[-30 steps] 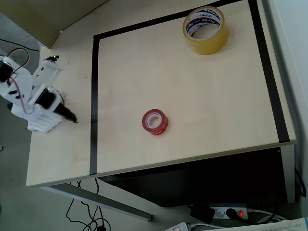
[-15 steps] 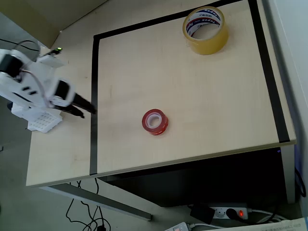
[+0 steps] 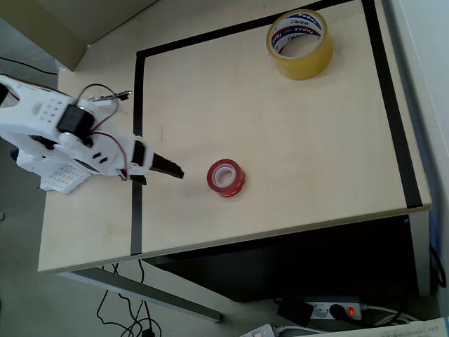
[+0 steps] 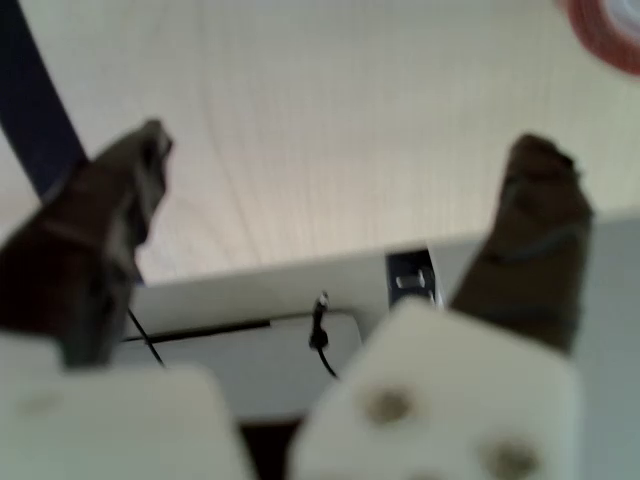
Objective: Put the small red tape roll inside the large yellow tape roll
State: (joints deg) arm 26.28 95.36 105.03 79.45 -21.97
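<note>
Change: in the overhead view the white arm (image 3: 66,137) has swung out from its folded rest at the left edge and now stretches across the black tape border (image 3: 137,140), its dark tips far nearer the target than a second ago.
Meaning for the task: this reads as the reach phase; nothing is grasped yet, and neither roll has shifted.
Pincer: the pincer (image 3: 163,170) is spread wide and empty; in the wrist view its two dark fingers (image 4: 95,215) stand well apart with bare wood between them.
Small red tape roll: the small red tape roll (image 3: 226,177) lies flat just ahead of the pincer tips, near but not touching; in the wrist view only a red sliver (image 4: 605,35) shows, beyond the right-hand finger and off to the side.
Large yellow tape roll: the large yellow tape roll (image 3: 299,43) lies flat far beyond the pincer, well apart from the red one, at the far corner of the tabletop (image 3: 280,140).
Arm pose: extended low over the tabletop, pincer pointing toward the red roll, slightly off line with it.
Next need: probably a small turn to centre the roll between the fingers.
</note>
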